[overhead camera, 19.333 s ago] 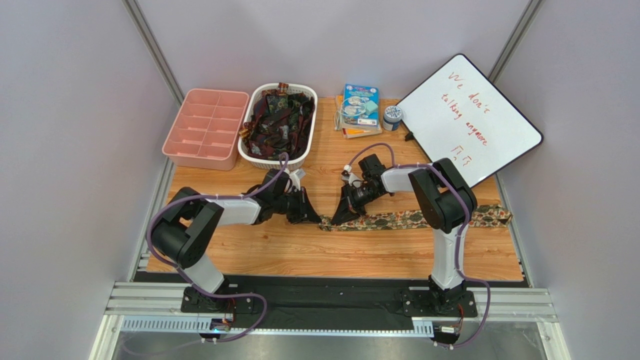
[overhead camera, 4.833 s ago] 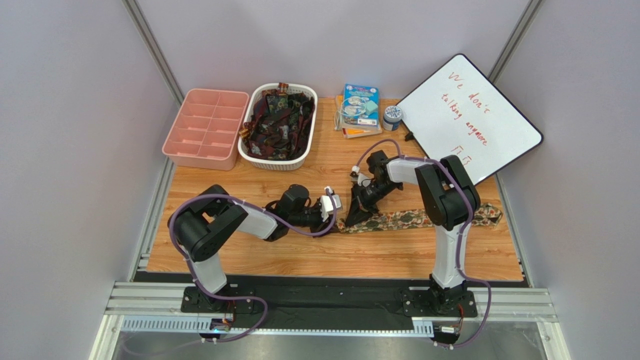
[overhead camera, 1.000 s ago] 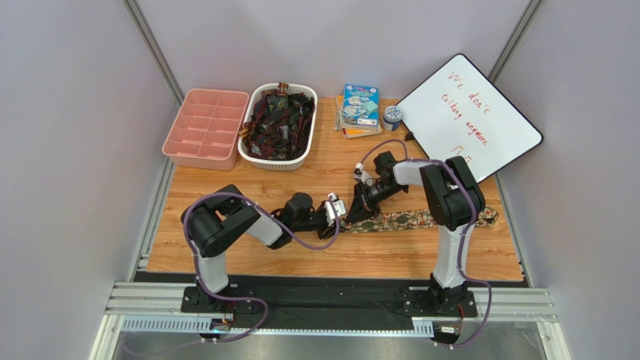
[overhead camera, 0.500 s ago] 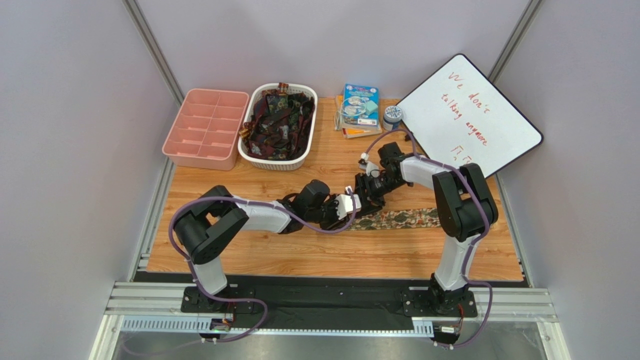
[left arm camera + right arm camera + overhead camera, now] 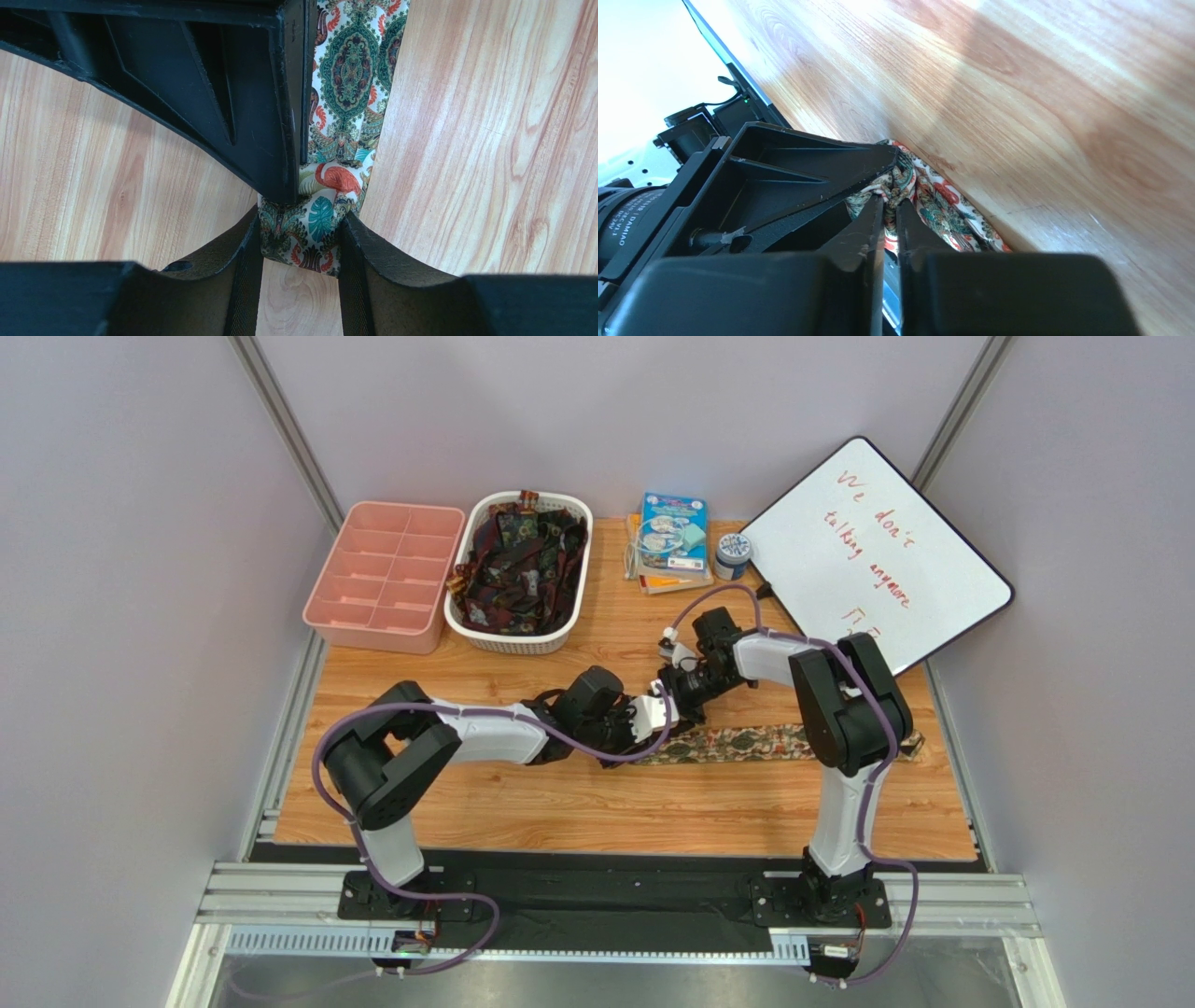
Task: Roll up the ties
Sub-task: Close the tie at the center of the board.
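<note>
Top view: my left hand [image 5: 643, 720] and right hand [image 5: 673, 700] meet mid-table [image 5: 463, 805], with the tie [image 5: 765, 744] lying flat off to the right. Left wrist: my left hand clamps the tie's folded end. Right wrist: my right hand is narrow, pinching a fold.

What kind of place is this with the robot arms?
Probably a robot practice booth in a lab: a left arm and right arm bolted to a metal rail, plain grey walls close around the wooden table, and a basket of ties to practise on.
</note>
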